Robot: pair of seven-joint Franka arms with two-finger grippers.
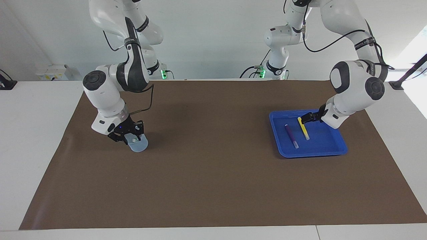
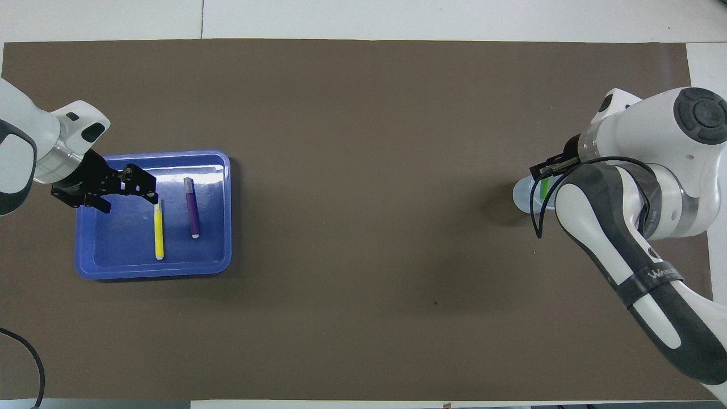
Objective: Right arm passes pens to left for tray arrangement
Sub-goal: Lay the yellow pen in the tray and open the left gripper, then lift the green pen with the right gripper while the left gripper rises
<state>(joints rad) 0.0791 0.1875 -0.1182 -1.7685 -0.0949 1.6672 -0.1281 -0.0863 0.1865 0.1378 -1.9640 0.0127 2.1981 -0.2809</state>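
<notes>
1. Blue tray (image 1: 333, 151) (image 2: 96, 267) sits on the brown mat (image 1: 213, 186) (image 2: 363, 113) toward the left arm's end of the table, about midway between the edge nearest the robots and the opposite edge.
2. Purple pen (image 1: 291, 135) (image 2: 192, 207) lies flat in the tray, whitish end pointing away from the robots in the facing view.
3. Yellow pen (image 1: 303, 128) (image 2: 159, 230) lies flat in the tray just beside the purple one, roughly parallel, on the side toward the left arm's end of the table; the two are not touching.
4. Left gripper (image 1: 305, 119) (image 2: 152, 192) is well above the tray, near the end of the yellow pen farthest from the robots. Fingertips are above the pen end; they are spread, not clamped on it.
5. Clear plastic cup (image 1: 138, 145) (image 2: 525, 196) stands on the mat toward the right arm's end of the table.
6. Green pen (image 2: 545, 187) is inside the cup, only a green sliver visible in the overhead view, rest hidden by the gripper.
7. Right gripper (image 1: 133, 137) (image 2: 548, 173) is at the cup's mouth, fingers down at the rim; it is not pinching the pen; cannot tell whether it is closing.
</notes>
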